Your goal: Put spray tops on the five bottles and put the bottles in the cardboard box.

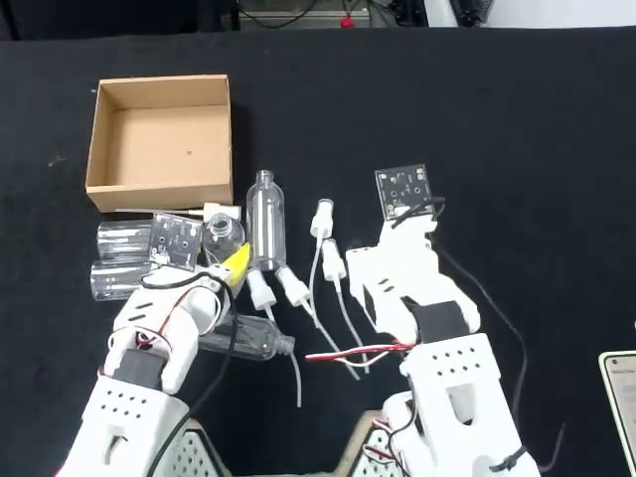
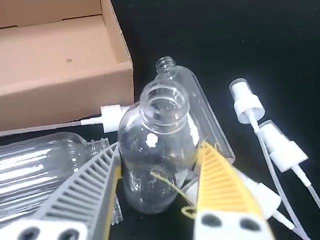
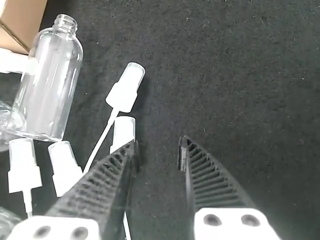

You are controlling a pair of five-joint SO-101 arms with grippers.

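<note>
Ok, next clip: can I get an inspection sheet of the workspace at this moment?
Surface: black cloth, no spills seen.
Job's things: cardboard box holds nothing. Five bottles, none capped: held bottle, lying bottle beside it, bottle pair lying near the box, low bottle lying by the left arm. Five spray tops loose on the cloth.
Clutter: nothing seen.
Tools: left tool shut on the held bottle; right tool open over the cloth beside the spray tops, holding nothing.
Cables: red and white wires run by the spray tops' tubes; black cable beside the right arm.
Surroundings: gear beyond the far edge; pale object at the side.
</note>
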